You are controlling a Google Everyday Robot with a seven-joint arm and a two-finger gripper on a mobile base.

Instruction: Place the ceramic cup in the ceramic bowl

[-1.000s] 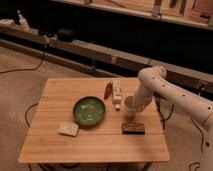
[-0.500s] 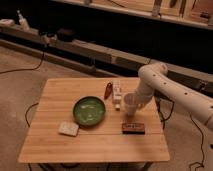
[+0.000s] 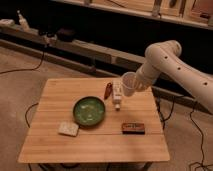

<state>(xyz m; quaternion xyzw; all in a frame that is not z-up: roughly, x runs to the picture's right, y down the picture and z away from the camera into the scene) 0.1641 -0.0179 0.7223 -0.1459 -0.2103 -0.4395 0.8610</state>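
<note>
The ceramic cup (image 3: 128,83), small, white and tapered, hangs tilted in the air above the table's right half. My gripper (image 3: 134,85) is shut on it at the end of the white arm, which reaches in from the right. The ceramic bowl (image 3: 90,110), round and glossy green with a pale centre, sits on the wooden table (image 3: 55,145) left of and below the cup. The cup is apart from the bowl, up and to its right.
A slim white bottle-like object (image 3: 117,95) lies just below the cup. A red-brown item (image 3: 107,91) lies beside it. A dark flat bar (image 3: 133,128) lies at the front right. A pale sponge-like block (image 3: 68,129) sits front left of the bowl.
The cup has risen off the table top and now hangs tilted in my gripper. The arm has lifted up and slightly back.
</note>
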